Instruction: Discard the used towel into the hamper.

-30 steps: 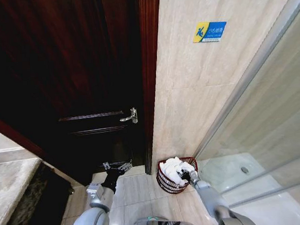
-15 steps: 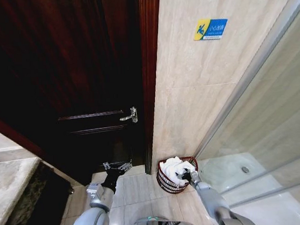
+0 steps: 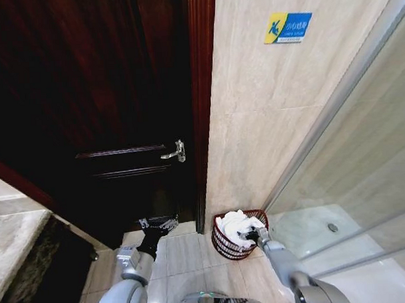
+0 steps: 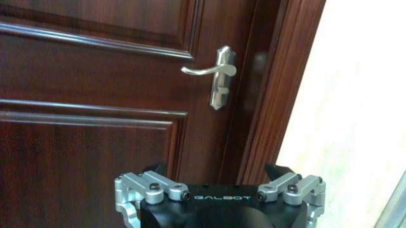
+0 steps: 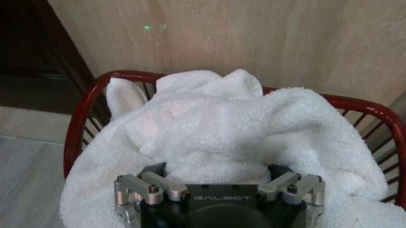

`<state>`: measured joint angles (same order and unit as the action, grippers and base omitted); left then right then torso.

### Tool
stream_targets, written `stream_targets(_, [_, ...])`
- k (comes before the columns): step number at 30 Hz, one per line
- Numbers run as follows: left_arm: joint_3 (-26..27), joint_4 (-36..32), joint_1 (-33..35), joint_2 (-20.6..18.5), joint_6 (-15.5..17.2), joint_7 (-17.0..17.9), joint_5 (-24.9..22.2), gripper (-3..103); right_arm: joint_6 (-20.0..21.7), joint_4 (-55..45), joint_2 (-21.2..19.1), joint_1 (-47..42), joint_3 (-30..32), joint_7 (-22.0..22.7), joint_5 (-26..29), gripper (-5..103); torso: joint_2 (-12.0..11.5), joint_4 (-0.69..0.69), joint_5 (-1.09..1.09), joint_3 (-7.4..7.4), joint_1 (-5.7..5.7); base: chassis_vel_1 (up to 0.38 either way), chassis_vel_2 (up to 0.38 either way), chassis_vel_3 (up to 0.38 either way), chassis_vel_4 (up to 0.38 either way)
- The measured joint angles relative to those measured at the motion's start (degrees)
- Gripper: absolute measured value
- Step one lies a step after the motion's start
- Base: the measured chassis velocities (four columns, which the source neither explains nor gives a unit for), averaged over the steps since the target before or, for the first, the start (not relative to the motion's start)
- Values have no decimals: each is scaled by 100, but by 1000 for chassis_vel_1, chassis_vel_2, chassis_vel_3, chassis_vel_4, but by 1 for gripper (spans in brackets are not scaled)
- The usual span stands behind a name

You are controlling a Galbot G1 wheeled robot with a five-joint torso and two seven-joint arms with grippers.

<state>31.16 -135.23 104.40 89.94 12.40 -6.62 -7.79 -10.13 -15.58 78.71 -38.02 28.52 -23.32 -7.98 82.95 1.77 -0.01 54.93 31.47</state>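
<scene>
1. On the floor against the tiled wall (image 3: 255, 143), the hamper (image 3: 221, 243) holds the white towel (image 5: 216, 142).
2. My right gripper (image 3: 249, 236) presses into that towel; its jaws stand wide open.
3. My left gripper (image 3: 158, 224) waits open, empty, before the door (image 4: 95, 95).

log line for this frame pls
right gripper: at towel in hamper | left gripper: idle, facing door | towel: piled over rim
</scene>
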Motion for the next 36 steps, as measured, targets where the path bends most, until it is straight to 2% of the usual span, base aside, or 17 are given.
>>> stream_targets(7, [0,0,0,0,0,0,0,100,137,172,156,128,-32,108,-207,100,-244,0,0,-129,-116,0,0,0,0])
stream_targets(11, [0,0,0,0,0,0,0,100,275,208,258,121,-81,391,-318,100,-422,2,1,-230,-195,0,0,0,0])
stream_targets(21, [0,0,0,0,0,0,0,100,554,352,141,149,23,619,-400,100,-742,1,4,-402,-342,0,0,0,0])
stream_targets(27, [0,0,0,0,0,0,0,100,533,306,69,113,110,643,-375,100,-917,0,2,-497,-423,0,0,0,0])
stream_targets(33, [0,0,0,0,0,0,0,100,400,265,75,103,119,627,-159,100,-1087,0,2,-590,-499,0,0,0,0])
stream_targets(36, [0,0,0,-1,0,0,0,100,291,-177,99,-89,14,454,228,100,-1149,1,3,-626,-521,0,0,0,0])
